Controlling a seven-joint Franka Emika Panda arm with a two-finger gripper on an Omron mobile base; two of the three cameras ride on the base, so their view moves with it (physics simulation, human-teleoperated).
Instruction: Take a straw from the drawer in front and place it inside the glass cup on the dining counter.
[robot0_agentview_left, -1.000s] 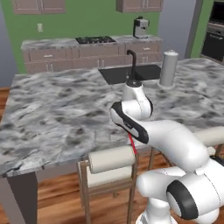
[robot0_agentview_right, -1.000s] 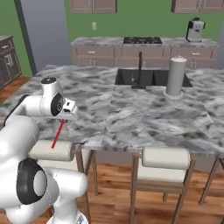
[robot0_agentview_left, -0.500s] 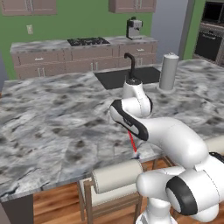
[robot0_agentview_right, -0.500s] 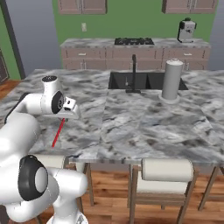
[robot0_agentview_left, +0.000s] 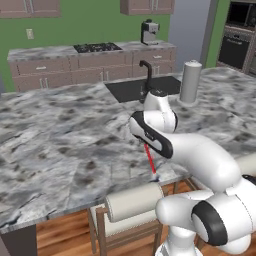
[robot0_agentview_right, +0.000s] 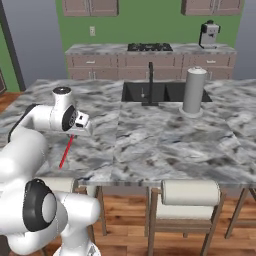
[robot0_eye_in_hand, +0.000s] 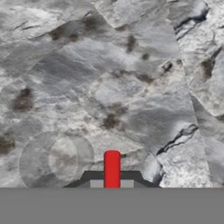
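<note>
My gripper (robot0_agentview_left: 144, 144) hangs over the near part of the dining counter (robot0_agentview_left: 60, 135) and is shut on the straw (robot0_agentview_left: 150, 160). The thin red stick slants down from the fingers towards the marbled top (robot0_agentview_right: 150, 145). From the right side, the straw (robot0_agentview_right: 66, 152) hangs below the gripper (robot0_agentview_right: 74, 135). In the hand view the straw (robot0_eye_in_hand: 112, 166) rises between the fingertips of the gripper (robot0_eye_in_hand: 112, 181). The glass cup (robot0_eye_in_hand: 57, 159) shows as a faint clear ring on the counter (robot0_eye_in_hand: 131, 87), just left of the straw. The drawer is out of view.
A tall grey cylinder (robot0_agentview_left: 190, 81) stands by the dark sink (robot0_agentview_left: 135, 89) and black faucet (robot0_agentview_left: 146, 70). Cushioned stools (robot0_agentview_left: 132, 201) (robot0_agentview_right: 190, 192) line the counter's near edge. A back counter (robot0_agentview_right: 150, 50) carries a stove and a coffee machine (robot0_agentview_right: 209, 34).
The whole picture has shifted a little, so the base has driven. The arm keeps the same pose, and the straw stays in the shut gripper.
</note>
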